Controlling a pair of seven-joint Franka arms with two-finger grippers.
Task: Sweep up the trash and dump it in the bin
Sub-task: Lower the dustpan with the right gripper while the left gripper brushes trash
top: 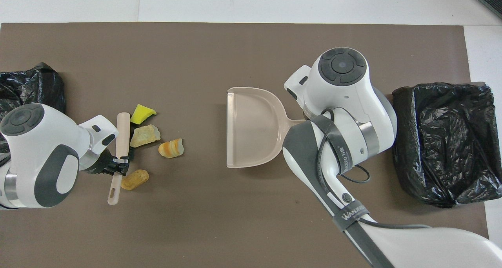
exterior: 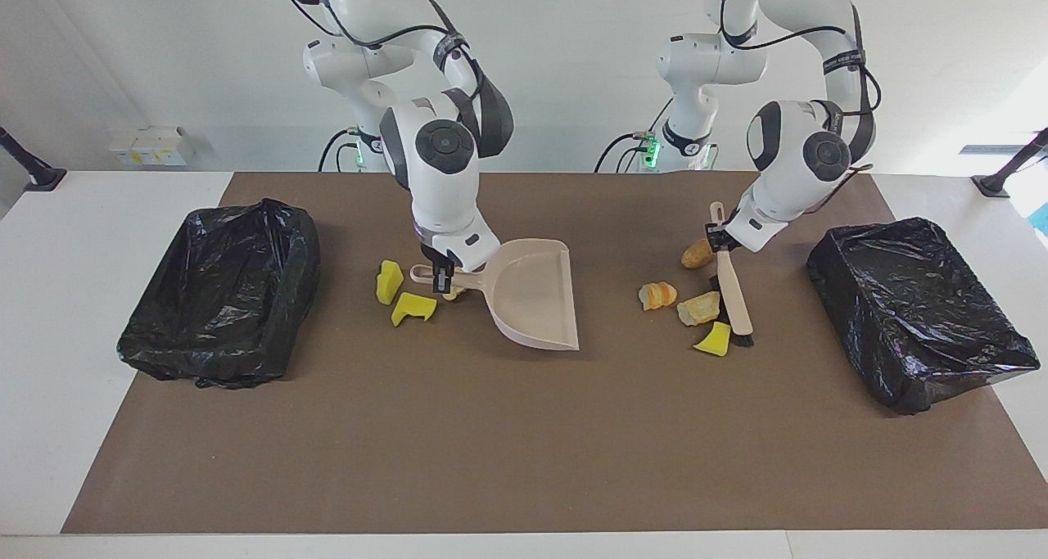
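Covering white table (exterior: 98,215), brown mat (exterior: 524,444), black-bagged bins (exterior: 221,289) at both ends

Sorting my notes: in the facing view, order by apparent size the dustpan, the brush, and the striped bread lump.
1. dustpan, clearly largest.
2. brush, long and thin.
3. striped bread lump, smallest.

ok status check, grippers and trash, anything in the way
Right gripper shut on dustpan handle. Left gripper shut on brush, beside four trash scraps. Dustpan empty; three scraps by its handle. Path to dustpan clear.
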